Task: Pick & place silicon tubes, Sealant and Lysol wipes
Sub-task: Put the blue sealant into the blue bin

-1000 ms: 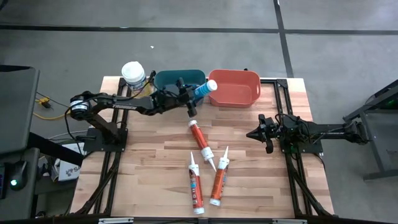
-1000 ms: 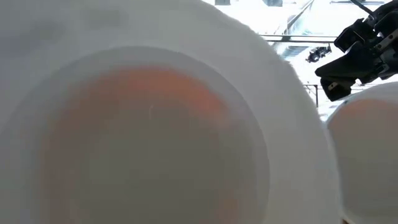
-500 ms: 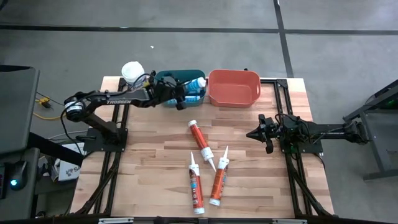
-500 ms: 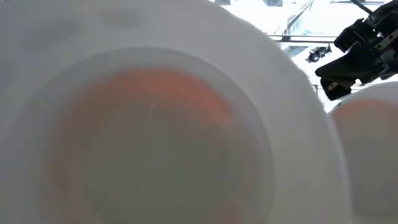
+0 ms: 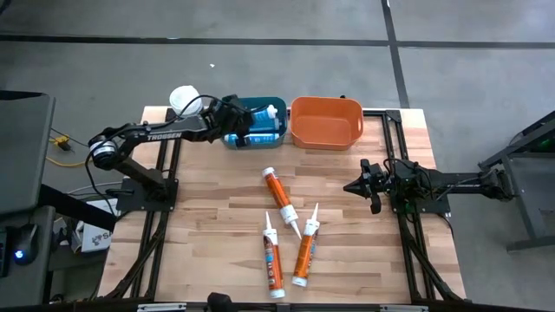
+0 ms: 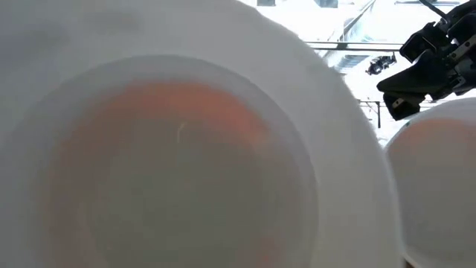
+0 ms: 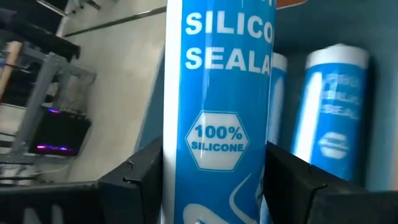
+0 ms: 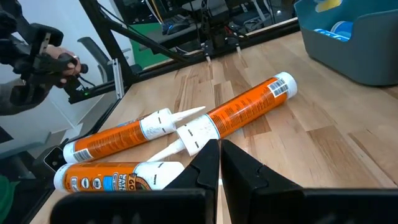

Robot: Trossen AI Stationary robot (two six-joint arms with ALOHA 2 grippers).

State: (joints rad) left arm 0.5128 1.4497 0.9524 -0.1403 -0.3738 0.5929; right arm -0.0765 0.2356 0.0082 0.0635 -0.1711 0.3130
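The wooden table (image 5: 217,217) carries an orange bin (image 5: 325,122), a teal bin (image 5: 257,121) and three orange tubes (image 5: 281,196). The left gripper (image 5: 232,117), over the teal bin, pinches a blue sealant tube (image 7: 217,106). Lysol wipes (image 5: 184,99) stand at the far left corner. The right gripper (image 8: 219,152) waits, pressed together.
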